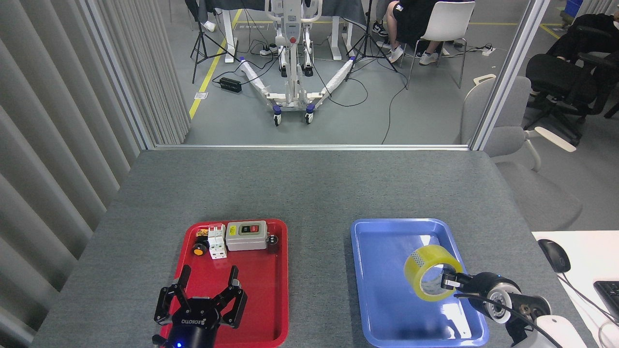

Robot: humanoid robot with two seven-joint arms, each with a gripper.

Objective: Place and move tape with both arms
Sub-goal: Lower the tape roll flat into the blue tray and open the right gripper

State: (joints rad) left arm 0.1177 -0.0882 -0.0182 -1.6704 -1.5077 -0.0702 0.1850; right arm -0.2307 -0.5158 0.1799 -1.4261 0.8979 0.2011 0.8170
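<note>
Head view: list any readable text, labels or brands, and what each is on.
"ROBOTIQ": on the left gripper, white on black.
Switch box in the red tray: labels too small to read.
Tape core print: blurred, unreadable.
Right gripper: no marking visible.
</note>
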